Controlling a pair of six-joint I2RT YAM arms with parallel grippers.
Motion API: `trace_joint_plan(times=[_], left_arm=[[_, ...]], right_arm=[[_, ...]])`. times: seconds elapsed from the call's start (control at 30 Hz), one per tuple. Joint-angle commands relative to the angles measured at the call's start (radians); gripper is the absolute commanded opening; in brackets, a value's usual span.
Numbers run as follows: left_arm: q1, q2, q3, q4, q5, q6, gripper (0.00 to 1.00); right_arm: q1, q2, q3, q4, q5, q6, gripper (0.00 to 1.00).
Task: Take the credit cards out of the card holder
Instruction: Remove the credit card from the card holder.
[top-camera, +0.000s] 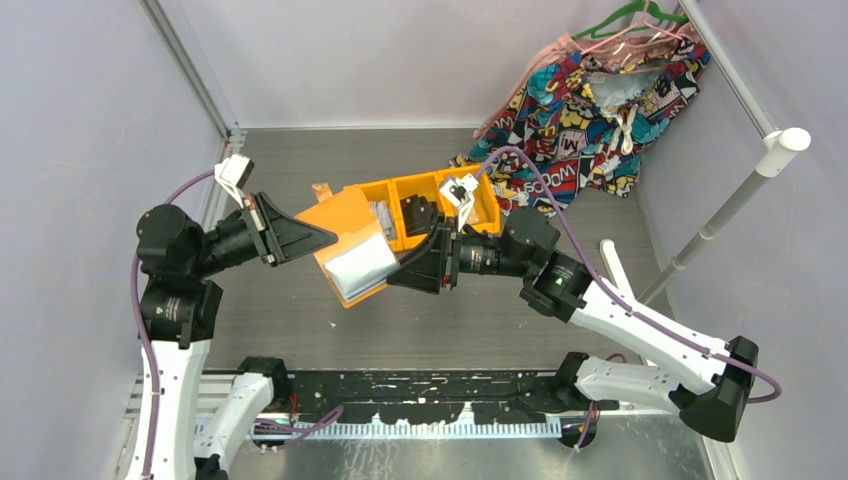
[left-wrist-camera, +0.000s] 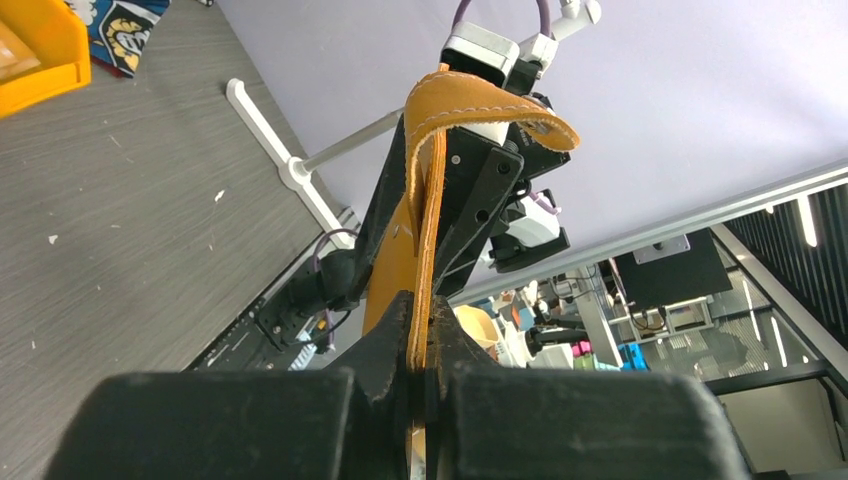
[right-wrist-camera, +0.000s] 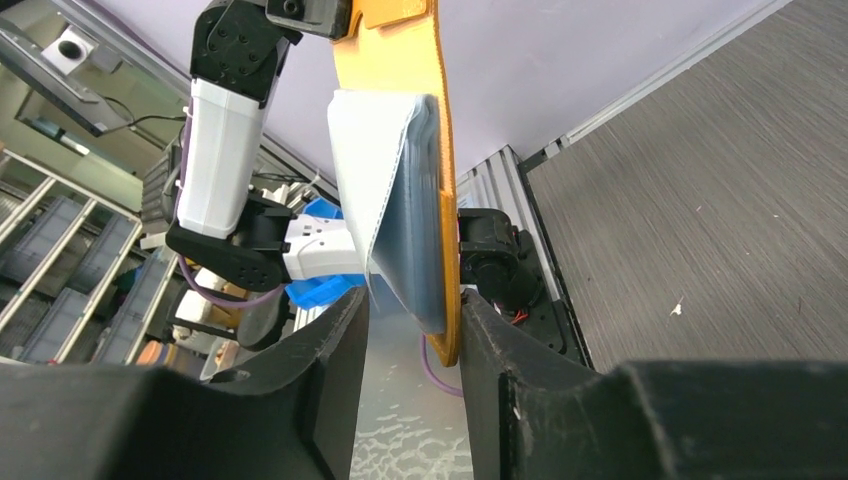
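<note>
Holder (top-camera: 342, 222), orange and book-like, is held off the table (top-camera: 300, 330) between the two grippers, near the middle of the overhead view and just in front of the tray (top-camera: 487, 207).

Left gripper (top-camera: 322, 238): reaches in from the left. In the left wrist view its fingers (left-wrist-camera: 380, 365) are pressed together on one edge of the orange cover, with no gap showing beside the leather. From that clamp the cover runs away from the camera, edge-on, and its far end curls over into a stitched flap.

Right gripper (top-camera: 400, 272): reaches in from the right at the opposite side of the holder. In the right wrist view its fingers (right-wrist-camera: 335, 345) stand a narrow way apart and straddle the lower corner of the holder. One finger is just beside the orange cover. The other stands apart from the pockets (right-wrist-camera: 385, 180), with background showing between them.

Pockets: a pale blue, see-through stack fixed to the inner face of the cover and fanning slightly away from it.

Cards: none can be made out, either in the pockets or elsewhere.

Tray: orange, with compartments holding a black object (top-camera: 418, 213) and a pale bundle (top-camera: 381, 216).

Garment (top-camera: 590, 100): brightly printed, hanging at the far right on hangers. A white pole (top-camera: 720, 215) stands beside it.
</note>
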Motion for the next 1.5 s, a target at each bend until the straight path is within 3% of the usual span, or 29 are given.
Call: trace_joint_plan(times=[0.0, 0.2, 0.57, 0.73, 1.33, 1.47], left_arm=[[0.000, 0.004, 0.030, 0.053, 0.010, -0.034, 0.00], [0.001, 0.010, 0.036, 0.050, -0.001, -0.051, 0.00], [0.001, 0.007, 0.030, 0.043, -0.010, -0.070, 0.00], [0.000, 0.004, 0.026, 0.040, -0.010, -0.075, 0.00], [-0.001, -0.016, -0.009, 0.046, 0.016, -0.098, 0.00], [0.000, -0.018, -0.007, 0.050, 0.026, -0.098, 0.00]], right_arm=[[0.005, -0.029, 0.045, 0.015, -0.003, -0.022, 0.44], [0.005, -0.036, 0.027, 0.015, -0.017, -0.032, 0.44], [0.006, -0.046, 0.032, 0.042, 0.000, -0.041, 0.27], [0.006, -0.038, 0.055, 0.028, 0.062, -0.047, 0.24], [0.026, 0.103, 0.178, 0.062, 0.237, -0.022, 0.23], [0.027, 0.117, 0.174, 0.107, 0.272, 0.006, 0.34]])
